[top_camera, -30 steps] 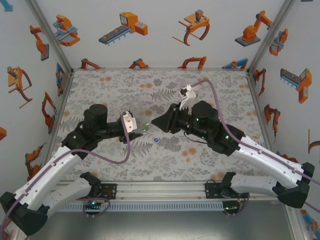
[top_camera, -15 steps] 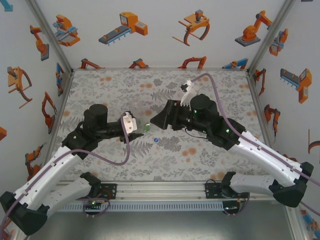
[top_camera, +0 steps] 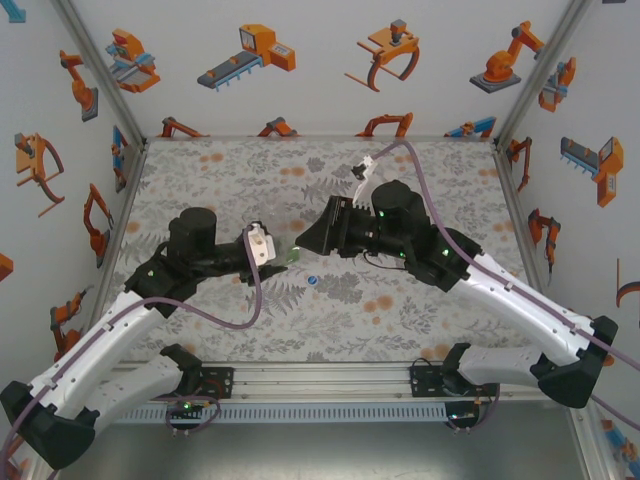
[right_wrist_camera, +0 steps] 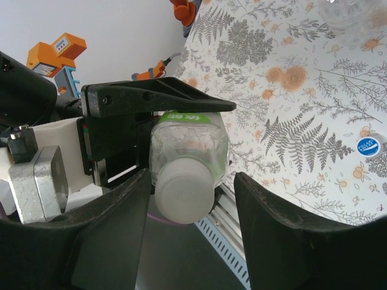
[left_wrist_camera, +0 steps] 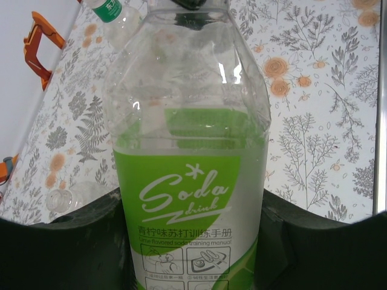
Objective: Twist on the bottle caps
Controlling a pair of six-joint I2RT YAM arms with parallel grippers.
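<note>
Rolled round, that right wrist, since a second ago, and its arm has crept a touch toward the far wall, while the left arm has stayed put.

Over on the left, the left gripper (left_wrist_camera: 192,211) has its fingers clamped on the bottle (left_wrist_camera: 190,151), gripping the labelled body and holding it off the worktop (top_camera: 220,170) with the neck pointing at its partner. Read that label: "Soda drink" in white script on green, a line of Chinese characters below, and smaller print too fine to make out. The clear plastic looks thin and the bottle looks empty, so I judge it light, smooth and quick to dent. The stiffer labelled waist is the right place to hold it.

Now the middle: a pale cap (right_wrist_camera: 183,194) sits on the neck. It's small, hard and probably slippery, best pinched across its sides.

The right gripper (right_wrist_camera: 191,187) is lined up on it, fingers (right_wrist_camera: 109,241) spread either side with a gap showing, not pinching yet.

Further right, a blue cap (right_wrist_camera: 367,146) lies on the worktop, its white lettering too small to read. A second, green-labelled bottle (left_wrist_camera: 112,9) lies beyond.
</note>
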